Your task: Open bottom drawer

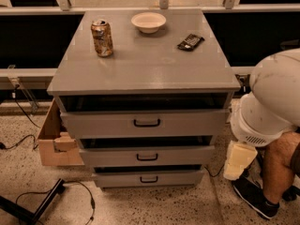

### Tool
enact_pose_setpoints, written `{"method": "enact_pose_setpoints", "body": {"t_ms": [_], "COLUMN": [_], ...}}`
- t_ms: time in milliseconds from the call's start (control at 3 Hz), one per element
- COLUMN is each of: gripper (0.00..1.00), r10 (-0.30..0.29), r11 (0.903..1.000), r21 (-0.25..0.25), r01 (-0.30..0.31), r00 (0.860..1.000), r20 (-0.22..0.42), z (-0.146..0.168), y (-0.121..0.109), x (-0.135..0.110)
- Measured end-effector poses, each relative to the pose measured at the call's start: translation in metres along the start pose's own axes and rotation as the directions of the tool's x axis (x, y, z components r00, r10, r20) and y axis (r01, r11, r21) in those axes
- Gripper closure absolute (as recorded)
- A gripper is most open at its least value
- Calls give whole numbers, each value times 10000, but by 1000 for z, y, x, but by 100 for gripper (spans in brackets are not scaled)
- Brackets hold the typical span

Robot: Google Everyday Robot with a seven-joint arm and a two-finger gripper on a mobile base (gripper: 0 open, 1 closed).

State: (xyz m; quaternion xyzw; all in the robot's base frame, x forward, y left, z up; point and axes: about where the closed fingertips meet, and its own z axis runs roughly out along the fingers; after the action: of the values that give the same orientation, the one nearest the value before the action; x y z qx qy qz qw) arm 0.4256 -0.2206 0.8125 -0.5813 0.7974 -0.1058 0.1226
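The grey cabinet (pixel 140 64) has three drawers. The bottom drawer (pixel 117 178) is the lowest one, with a shallow grey front and a small black loop handle (pixel 149 179). It stands slightly out, with a dark gap above its front. The middle drawer (pixel 112 157) and the top drawer (pixel 103 124) sit above it with like handles. My gripper (pixel 239 161), a cream-coloured piece under the white arm (pixel 272 102), hangs to the right of the cabinet near the floor. It is about level with the lower two drawers and apart from the cabinet.
A can (pixel 102 37), a white bowl (pixel 148 22) and a dark wrapped bar (pixel 191 41) are on the cabinet top. A cardboard box (pixel 54 144) stands at the left of the cabinet. Cables (pixel 75 191) lie on the floor. A person's leg and shoe (pixel 272 182) are at the right.
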Motion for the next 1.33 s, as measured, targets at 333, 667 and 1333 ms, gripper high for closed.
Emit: {"method": "enact_pose_setpoints", "body": {"t_ms": [333,667,1333], "gripper": [0,0,0], "r10": [0,-411,-1037], "r11": [10000,9990,9861], "r21": [0,-207,-1289], "r01": [0,409,1053], "r00": [10000,9991,9944], "r20": [3,-121,190], "z": [0,31,172], "y": [0,8,67], "x": [0,-17,-79]}}
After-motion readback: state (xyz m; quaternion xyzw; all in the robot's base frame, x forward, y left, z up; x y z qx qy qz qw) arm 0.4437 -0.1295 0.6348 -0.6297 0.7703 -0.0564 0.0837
